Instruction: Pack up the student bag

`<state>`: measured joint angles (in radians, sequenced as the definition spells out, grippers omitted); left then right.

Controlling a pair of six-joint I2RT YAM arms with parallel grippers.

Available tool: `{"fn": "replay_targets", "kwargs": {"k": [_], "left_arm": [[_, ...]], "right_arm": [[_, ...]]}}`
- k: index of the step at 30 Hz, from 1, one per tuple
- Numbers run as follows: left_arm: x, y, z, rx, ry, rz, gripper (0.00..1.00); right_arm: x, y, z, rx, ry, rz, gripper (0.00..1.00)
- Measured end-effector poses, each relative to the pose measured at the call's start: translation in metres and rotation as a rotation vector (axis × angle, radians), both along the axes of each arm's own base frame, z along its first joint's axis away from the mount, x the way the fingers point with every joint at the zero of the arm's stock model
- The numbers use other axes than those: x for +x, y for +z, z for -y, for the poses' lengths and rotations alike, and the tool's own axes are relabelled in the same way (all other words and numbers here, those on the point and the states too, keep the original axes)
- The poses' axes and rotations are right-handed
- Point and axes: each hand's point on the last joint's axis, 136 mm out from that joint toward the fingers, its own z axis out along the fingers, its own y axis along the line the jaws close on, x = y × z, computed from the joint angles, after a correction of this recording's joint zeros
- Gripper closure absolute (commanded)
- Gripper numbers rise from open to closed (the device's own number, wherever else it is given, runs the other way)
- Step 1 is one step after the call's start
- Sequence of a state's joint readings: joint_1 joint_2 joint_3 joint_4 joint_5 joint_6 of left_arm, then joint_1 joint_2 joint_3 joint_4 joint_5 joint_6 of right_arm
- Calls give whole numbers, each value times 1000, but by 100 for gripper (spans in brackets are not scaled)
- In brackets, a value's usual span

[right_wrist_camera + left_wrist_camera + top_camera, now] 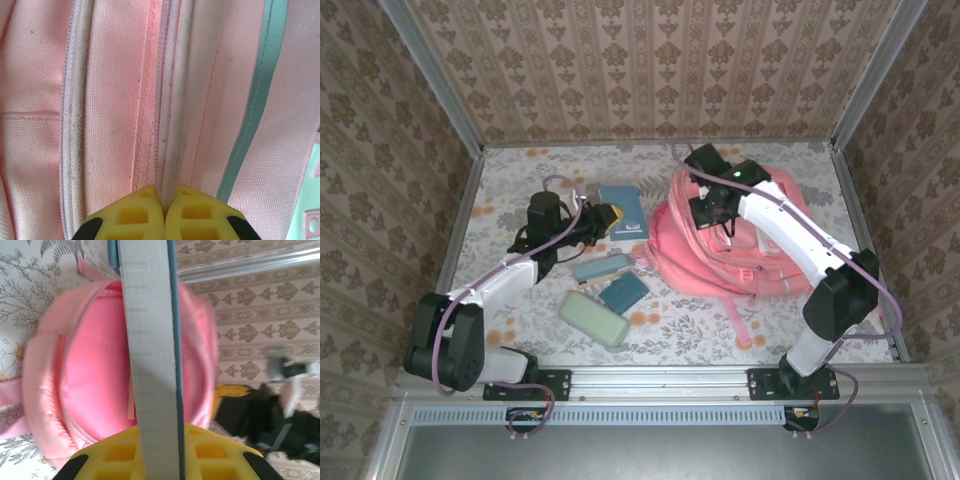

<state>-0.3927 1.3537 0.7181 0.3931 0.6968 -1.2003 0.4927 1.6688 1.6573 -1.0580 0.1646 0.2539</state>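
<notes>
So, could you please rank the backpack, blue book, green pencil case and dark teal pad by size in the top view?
1. backpack, largest by far
2. blue book and green pencil case: too alike to rank
3. dark teal pad, smallest

Backpack (pixel 730 255) pink, right of centre. Close up, a pale pink weave with white zip trim and a mint-green piping strip (pixel 252 125). Book (pixel 623 212) has a teal-blue cover and a grey-white page edge. Pencil case (pixel 593 318) pale green, lower centre. Above it, a light blue case (pixel 602 267) and a dark teal notebook (pixel 623 292). Table cover (pixel 720 335) white with grey leaves and orange flowers. Walls (pixel 650 60) tan, brown damask motifs in stripes. Left arm (pixel 510 275) and right arm (pixel 790 235) white and black, cables (pixel 438 350) purple. Left gripper (pixel 160 437) and right gripper (pixel 164 195) yellow with black corners.
</notes>
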Motion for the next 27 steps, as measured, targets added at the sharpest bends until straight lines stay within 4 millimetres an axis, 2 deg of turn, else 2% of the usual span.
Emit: {"fn": "replay_targets", "kwargs": {"k": [5,9,14,20,27], "left_arm": [[-4,-16,35,43,-36,-17,100],[-5,-27,71,72,-74,-23,100],[5,-33,119,71,-108,-1,100],[21,-57,170,62,-110,-20,100],[28,-69,229,51,-151,-7,100]], "right_arm": [[4,23,10,197,-47,-10,100],[7,37,19,352,-84,-4,100],[15,53,27,512,-135,6,100],[25,54,24,637,-169,2,100],[29,56,24,711,-193,-4,100]]}}
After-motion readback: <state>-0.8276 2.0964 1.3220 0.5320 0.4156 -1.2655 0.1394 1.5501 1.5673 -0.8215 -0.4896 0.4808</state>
